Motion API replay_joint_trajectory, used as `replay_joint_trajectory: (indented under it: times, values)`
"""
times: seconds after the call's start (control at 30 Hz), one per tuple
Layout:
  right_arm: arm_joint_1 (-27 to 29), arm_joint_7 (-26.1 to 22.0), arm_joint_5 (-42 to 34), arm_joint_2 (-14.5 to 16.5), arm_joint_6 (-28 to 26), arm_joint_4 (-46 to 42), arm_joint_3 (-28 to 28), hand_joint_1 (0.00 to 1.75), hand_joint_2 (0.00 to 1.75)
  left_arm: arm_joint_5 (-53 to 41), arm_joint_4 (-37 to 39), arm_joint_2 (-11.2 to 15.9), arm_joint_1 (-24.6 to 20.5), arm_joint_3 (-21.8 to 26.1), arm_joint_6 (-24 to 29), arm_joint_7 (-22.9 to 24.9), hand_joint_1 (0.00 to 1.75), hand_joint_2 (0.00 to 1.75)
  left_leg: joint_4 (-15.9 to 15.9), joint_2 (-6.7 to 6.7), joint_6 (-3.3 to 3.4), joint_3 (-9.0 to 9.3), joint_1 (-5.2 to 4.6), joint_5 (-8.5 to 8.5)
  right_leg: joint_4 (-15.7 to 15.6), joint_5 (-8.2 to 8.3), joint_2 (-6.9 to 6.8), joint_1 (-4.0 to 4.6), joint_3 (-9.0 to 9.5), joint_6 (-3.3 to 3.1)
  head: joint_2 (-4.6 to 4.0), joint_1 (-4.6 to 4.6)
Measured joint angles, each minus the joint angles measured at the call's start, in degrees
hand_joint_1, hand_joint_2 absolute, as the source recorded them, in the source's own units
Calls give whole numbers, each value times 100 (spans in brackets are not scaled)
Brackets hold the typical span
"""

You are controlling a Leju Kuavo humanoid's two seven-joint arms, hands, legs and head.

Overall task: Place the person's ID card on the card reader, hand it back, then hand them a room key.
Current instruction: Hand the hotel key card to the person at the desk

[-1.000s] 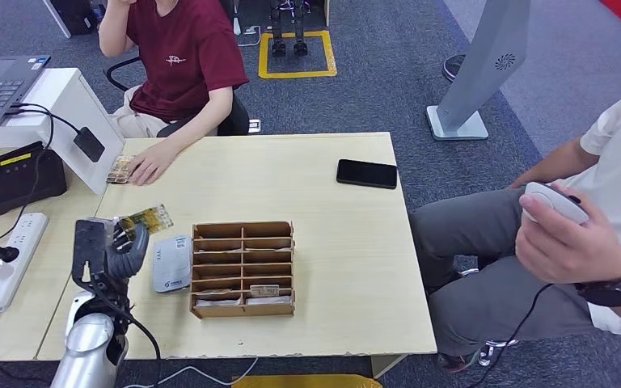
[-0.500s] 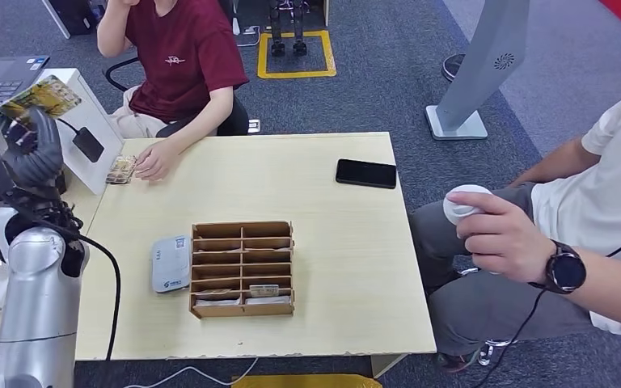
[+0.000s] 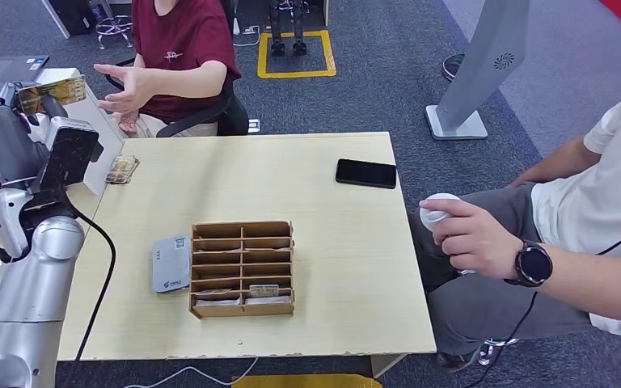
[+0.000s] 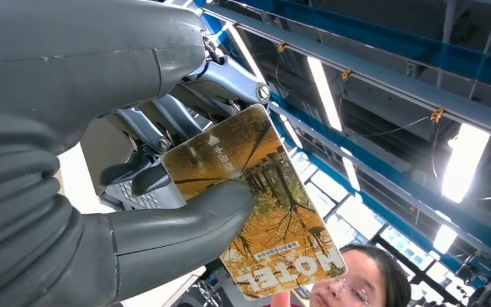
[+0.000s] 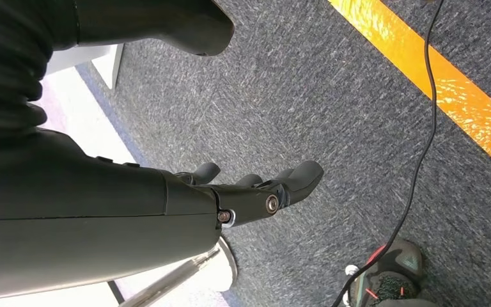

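Left hand: the left hand [image 4: 102,185] pinches the room key [image 4: 256,204] between thumb and fingers, raised toward the person's hand [image 3: 125,87].
Right hand: the right hand [image 5: 256,192] hangs with nothing in it, fingers loosely extended.
Progress: judging by the hotel-printed card, final handover is under way; release remains.

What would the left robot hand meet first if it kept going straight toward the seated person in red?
Probably the person's open hand, held out just past the hotel card that the left robot hand grips. The gap between looks free in the head view, though depth there is hard to judge.
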Motion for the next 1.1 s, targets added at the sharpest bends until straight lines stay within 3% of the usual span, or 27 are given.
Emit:
replay_joint_trajectory:
  times: [0.47,0.53,0.67,0.73,0.87,1.1]
  values:
    - [-12,-1,0,-1,1,1,5,0,175,-154,149,28,-20,-10,42,38,175,175,0,0,0,-1,0,0,0,0,-1,0,0,0,0,0]
    - [-13,-4,0,-1,13,0,26,0,175,-868,201,92,-39,-63,214,213,175,175,0,0,0,-1,0,0,0,0,0,0,0,0,0,1]
    - [-20,-35,0,-10,92,-2,141,0,175,-3297,613,395,-221,-277,652,689,175,175,0,1,0,0,1,0,1,0,0,0,-2,0,0,-1]
    - [-25,-57,-1,-19,97,-4,189,0,175,-3920,869,521,-340,-362,711,829,175,175,0,1,0,0,1,0,2,0,0,0,-2,0,0,-1]
    - [-35,-95,-3,-30,76,-6,257,0,175,-4472,1359,645,-529,-544,723,1102,175,175,0,1,-1,0,1,1,3,0,0,0,-2,-1,0,-1]
    - [-31,-219,-17,-84,52,-4,274,0,175,-4247,2004,624,-678,-873,725,1075,175,175,1,-2,-1,-1,-2,1,2,0,0,-2,-1,0,0,1]
